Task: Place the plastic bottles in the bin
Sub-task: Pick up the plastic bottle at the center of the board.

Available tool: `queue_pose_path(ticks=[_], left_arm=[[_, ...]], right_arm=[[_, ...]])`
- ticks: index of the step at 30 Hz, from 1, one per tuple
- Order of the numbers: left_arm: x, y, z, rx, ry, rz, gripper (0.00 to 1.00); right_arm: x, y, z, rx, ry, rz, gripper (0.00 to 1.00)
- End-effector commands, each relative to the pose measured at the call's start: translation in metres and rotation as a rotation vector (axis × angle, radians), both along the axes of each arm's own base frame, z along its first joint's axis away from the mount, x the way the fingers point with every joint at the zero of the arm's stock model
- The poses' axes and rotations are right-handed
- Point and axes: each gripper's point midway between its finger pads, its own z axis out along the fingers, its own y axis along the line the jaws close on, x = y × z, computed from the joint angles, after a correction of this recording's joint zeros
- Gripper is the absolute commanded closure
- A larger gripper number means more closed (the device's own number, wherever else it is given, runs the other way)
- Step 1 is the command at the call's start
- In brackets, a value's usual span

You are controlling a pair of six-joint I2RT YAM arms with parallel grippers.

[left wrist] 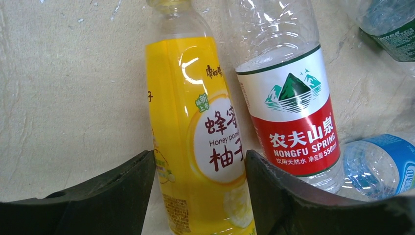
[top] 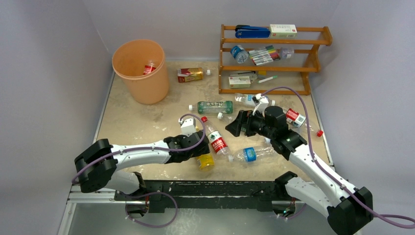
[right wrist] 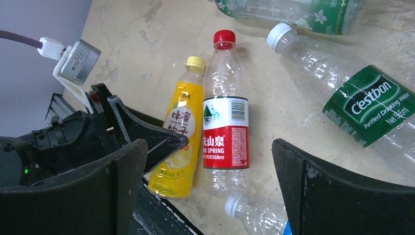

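Near the front edge of the sandy, mottled table (top: pixel 132 122), the left gripper (left wrist: pixel 199 155) had its black jaws closing around the glossy yellow bottle (left wrist: pixel 195 98), whose base was cut off in the wrist view. A clear bottle (right wrist: pixel 226 132) with a red label lay just beside it. The right gripper (right wrist: pixel 209 144) hung above them, jaws spread wide and empty. At the far left stood the round, tapered orange bin (top: pixel 147 88), with a small bottle (top: pixel 149 68) half hidden inside.

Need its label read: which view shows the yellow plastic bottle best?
Left wrist: the yellow plastic bottle fills the frame, label legible. Right wrist shows it smaller; top external, mostly hidden under the left tool.
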Motion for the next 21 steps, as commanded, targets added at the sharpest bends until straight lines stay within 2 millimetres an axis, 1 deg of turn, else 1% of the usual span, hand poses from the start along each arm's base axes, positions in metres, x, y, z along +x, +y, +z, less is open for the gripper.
queue_pose_path(ticks=[1,4,8,10,16,21], left_arm=[[0.006,-0.001,0.001,-0.003,-0.031,0.024,0.38],[0.007,0.001,0.004,-0.001,-0.045,0.029,0.47],[0.01,0.006,0.019,-0.006,-0.076,0.037,0.52],[0.013,0.01,0.027,0.01,-0.095,0.04,0.53],[0.024,0.021,0.065,0.034,-0.158,0.053,0.54],[0.036,0.04,0.092,0.041,-0.19,0.081,0.54]], right_arm=[[0.004,0.005,0.017,0.047,-0.056,0.013,0.0],[0.006,0.007,0.015,0.044,-0.049,0.017,0.0],[0.008,0.007,0.018,0.017,-0.046,0.027,0.0],[0.008,0.006,0.021,0.021,-0.055,0.023,0.0],[0.009,0.005,0.023,0.031,-0.064,0.002,0.0],[0.008,0.002,0.026,0.03,-0.07,-0.008,0.0]])
